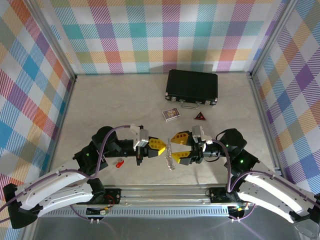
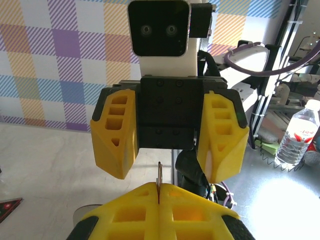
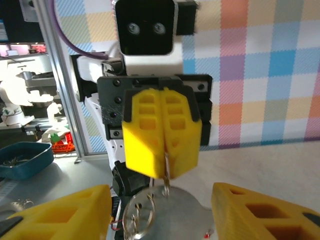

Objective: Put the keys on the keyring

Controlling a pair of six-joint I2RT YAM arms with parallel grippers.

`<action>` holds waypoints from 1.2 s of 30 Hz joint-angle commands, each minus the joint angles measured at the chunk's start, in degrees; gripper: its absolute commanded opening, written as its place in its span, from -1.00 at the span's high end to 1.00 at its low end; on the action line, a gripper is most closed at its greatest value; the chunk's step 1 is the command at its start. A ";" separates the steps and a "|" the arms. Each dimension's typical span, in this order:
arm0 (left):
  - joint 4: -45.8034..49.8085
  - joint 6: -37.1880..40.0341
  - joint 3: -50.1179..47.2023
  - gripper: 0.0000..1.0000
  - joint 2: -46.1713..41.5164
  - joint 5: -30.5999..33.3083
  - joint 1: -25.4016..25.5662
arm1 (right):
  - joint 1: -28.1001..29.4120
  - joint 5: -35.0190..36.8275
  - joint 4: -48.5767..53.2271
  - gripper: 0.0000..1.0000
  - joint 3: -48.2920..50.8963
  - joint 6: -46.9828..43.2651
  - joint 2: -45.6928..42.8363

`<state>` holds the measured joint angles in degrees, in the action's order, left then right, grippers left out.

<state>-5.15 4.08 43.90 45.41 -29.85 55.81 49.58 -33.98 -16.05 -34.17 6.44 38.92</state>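
Note:
The keyring (image 1: 170,156) hangs as a thin silver loop between the two yellow grippers at mid-table. My left gripper (image 1: 162,146) is shut on its upper part. In the left wrist view a thin metal edge of the keyring (image 2: 160,176) sticks up from my closed left gripper (image 2: 160,189). Seen from the right wrist, the keyring (image 3: 142,217) dangles below the closed left fingers (image 3: 162,132). My right gripper (image 1: 176,147) faces it, open, its jaws on either side of the ring without touching; the right gripper (image 3: 161,196) holds nothing. One of the keys (image 1: 120,163), red-headed, lies on the table near the left forearm.
A black case (image 1: 192,87) stands at the back. In front of it are a small printed card box (image 1: 171,114) and a dark red triangular piece (image 1: 200,116). Checked walls close in the table on three sides. A water bottle (image 2: 297,137) stands off the table.

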 commanded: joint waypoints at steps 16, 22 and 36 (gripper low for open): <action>9.27 0.43 4.78 1.00 2.62 23.40 -1.42 | -0.51 16.97 8.90 -0.17 1.57 8.13 -2.75; 11.29 -5.98 6.27 1.00 5.13 25.96 -9.38 | -0.54 17.15 -0.41 -0.16 6.05 13.75 5.10; 8.50 -10.93 4.96 1.00 7.62 25.59 -19.84 | 7.09 21.85 -10.75 -0.18 4.20 16.15 30.95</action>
<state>5.96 -5.34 48.27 53.82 -4.16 36.95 55.44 -13.28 -21.93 -27.16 21.80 66.32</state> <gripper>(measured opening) 0.059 0.594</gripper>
